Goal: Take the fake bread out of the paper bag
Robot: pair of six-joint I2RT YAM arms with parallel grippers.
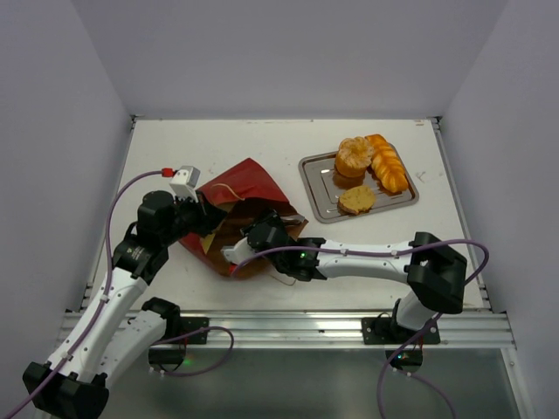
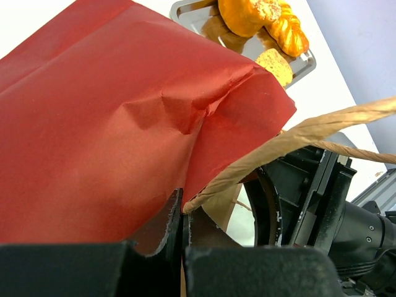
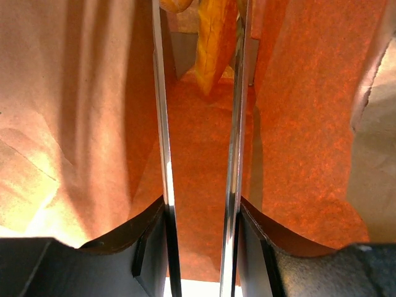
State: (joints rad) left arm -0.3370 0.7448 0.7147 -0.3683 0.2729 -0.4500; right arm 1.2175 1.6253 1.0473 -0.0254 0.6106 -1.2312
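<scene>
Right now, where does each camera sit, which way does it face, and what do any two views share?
Top: above and behind the bases, looking down on the table; both arms show, left gripper and right gripper at the paper bag.
Left wrist: beside the bag's red outside, facing the tray; own fingers pinch the bag's edge.
Right wrist: inside the bag, facing its far end and a bread piece; own open fingers show.
Shared: top and left wrist both show the tray.
</scene>
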